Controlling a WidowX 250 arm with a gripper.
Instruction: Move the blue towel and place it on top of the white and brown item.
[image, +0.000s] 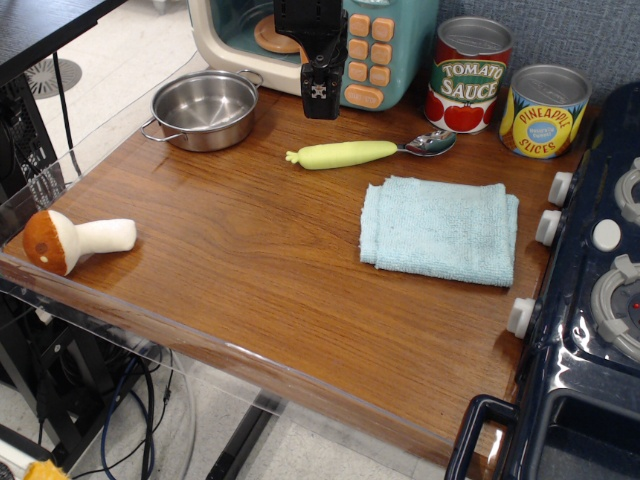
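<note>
Blue towel (440, 230): you find it lying flat near the right edge of the wooden tabletop (250, 270). The mushroom toy (72, 240) lies on its side at the left edge, well apart. Farther back you see the spoon (365, 152), then the steel pot (205, 108) and two cans (505, 90). The gripper (320, 95) hangs at the back edge, empty; you cannot tell its opening.

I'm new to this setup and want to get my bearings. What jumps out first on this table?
The blue towel lies flat right of centre, near the toy stove's knobs. Far off at the left edge, the plush mushroom lies on its side. The black gripper hangs at the back, with two bright cans in the right rear corner.
</note>
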